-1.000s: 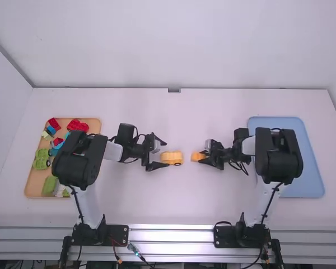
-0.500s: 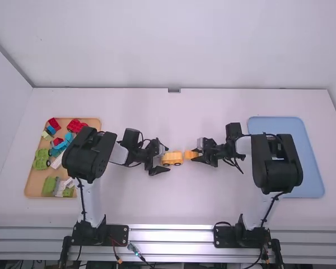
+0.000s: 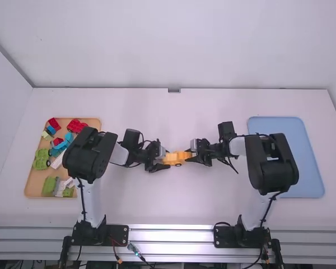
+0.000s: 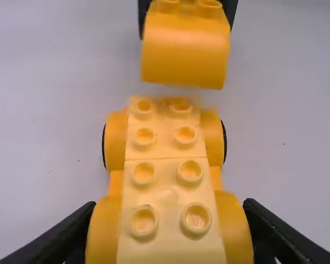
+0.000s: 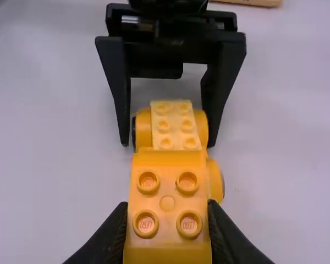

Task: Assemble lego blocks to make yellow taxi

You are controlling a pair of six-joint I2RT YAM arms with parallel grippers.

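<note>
My left gripper [image 3: 164, 159] is closing on the wheeled yellow car base [image 3: 175, 161], low over the table's middle. My right gripper [image 3: 193, 157] holds a yellow block [image 3: 186, 155] at the base's right end. In the left wrist view, the left gripper [image 4: 170, 208] has its fingers at both sides of the studded base [image 4: 166, 179], and the block [image 4: 184, 55] is at its far end. The right wrist view has the right gripper [image 5: 166, 210] shut on the four-stud block [image 5: 167, 190], partly covering the base [image 5: 175, 125]. Whether block and base touch, I cannot tell.
An orange tray [image 3: 29, 188] with red, blue and green pieces lies at the left, partly under the left arm. At the right, a blue tray [image 3: 312, 168] lies partly beneath the right arm.
My right gripper has carried the block left to the car base. My left gripper has moved down around the base and is closing on it.
</note>
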